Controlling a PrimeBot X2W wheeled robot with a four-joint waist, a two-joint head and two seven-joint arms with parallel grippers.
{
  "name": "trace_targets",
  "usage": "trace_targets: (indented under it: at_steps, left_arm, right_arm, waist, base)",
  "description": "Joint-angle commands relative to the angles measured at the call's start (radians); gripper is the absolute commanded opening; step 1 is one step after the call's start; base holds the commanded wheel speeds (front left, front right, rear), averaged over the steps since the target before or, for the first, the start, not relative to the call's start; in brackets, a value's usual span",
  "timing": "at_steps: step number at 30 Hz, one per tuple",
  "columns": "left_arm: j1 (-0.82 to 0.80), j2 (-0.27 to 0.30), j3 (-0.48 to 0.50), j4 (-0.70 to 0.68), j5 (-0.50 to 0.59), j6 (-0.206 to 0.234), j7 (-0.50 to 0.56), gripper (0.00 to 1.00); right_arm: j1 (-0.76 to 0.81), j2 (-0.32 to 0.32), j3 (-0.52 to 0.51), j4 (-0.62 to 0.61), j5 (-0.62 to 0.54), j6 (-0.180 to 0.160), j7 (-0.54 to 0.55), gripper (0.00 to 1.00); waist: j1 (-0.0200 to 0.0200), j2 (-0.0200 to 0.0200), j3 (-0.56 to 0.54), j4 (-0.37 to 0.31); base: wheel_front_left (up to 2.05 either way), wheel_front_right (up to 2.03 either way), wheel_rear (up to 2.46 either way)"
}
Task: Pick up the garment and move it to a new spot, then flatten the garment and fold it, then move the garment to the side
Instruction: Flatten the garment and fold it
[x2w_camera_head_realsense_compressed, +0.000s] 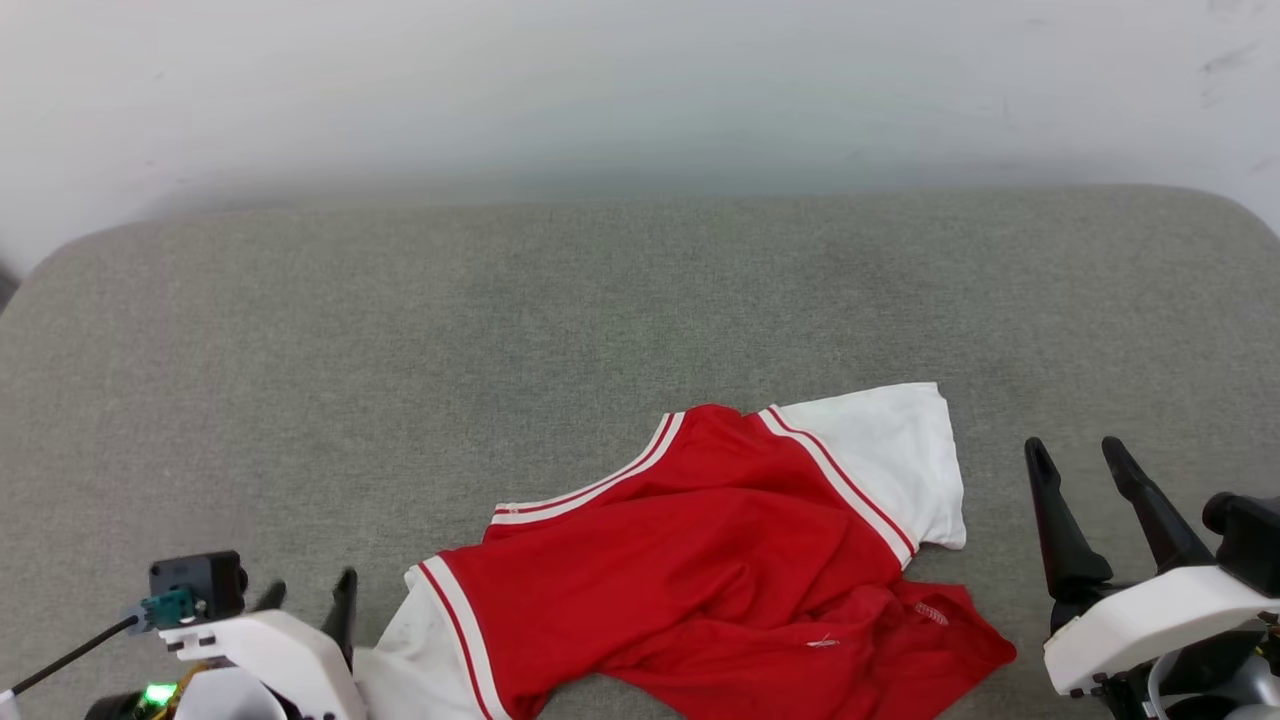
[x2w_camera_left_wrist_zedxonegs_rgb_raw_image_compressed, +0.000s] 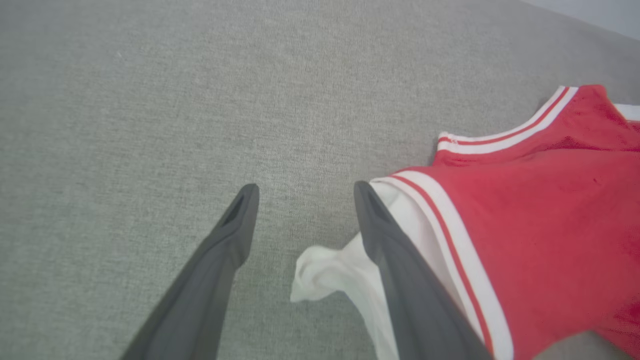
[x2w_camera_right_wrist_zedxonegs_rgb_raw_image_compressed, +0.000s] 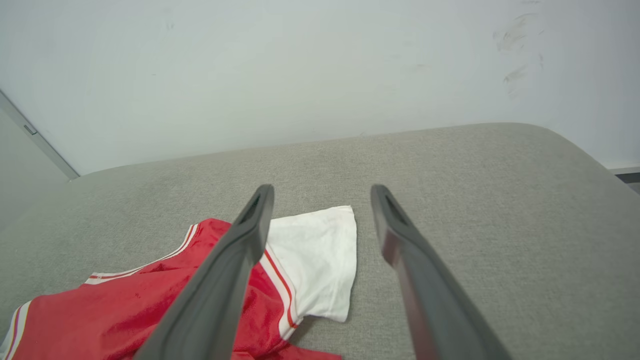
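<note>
The garment (x2w_camera_head_realsense_compressed: 720, 560), a red shirt with white sleeves and red-white striped trim, lies rumpled on the grey cushioned surface (x2w_camera_head_realsense_compressed: 500, 330) near its front edge, plain red side up. My left gripper (x2w_camera_head_realsense_compressed: 310, 598) stands open at the lower left, beside the shirt's left white sleeve (x2w_camera_left_wrist_zedxonegs_rgb_raw_image_compressed: 330, 272); in the left wrist view that sleeve lies loose between and under the fingers (x2w_camera_left_wrist_zedxonegs_rgb_raw_image_compressed: 225, 245), with nothing gripped. My right gripper (x2w_camera_head_realsense_compressed: 1080, 465) is open to the right of the shirt, apart from its right white sleeve (x2w_camera_right_wrist_zedxonegs_rgb_raw_image_compressed: 320, 255).
A pale wall (x2w_camera_head_realsense_compressed: 640, 90) rises behind the cushioned surface. The surface's rounded corners show at the far left and far right. Bare grey fabric stretches behind and to the left of the shirt.
</note>
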Motion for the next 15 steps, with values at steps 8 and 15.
trace_targets:
  at_steps: [8,15]
  left_arm:
    - [-0.036,-0.039,0.028,-0.085,0.107,0.067,-0.199,1.0]
    - [-0.046,-0.068,0.001,-0.154,0.206,0.108,-0.317,1.0]
  right_arm:
    - [0.027,0.002,-0.027,0.003,0.01,0.0,0.0,1.0]
    - [0.011,0.002,-0.066,0.035,0.015,0.0,0.029,1.0]
  waist:
    - [0.0,0.0,-0.031,-0.011]
    - [0.0,0.0,-0.035,-0.015]
  base:
    - [0.0,0.0,0.0]
    - [0.0,0.0,0.0]
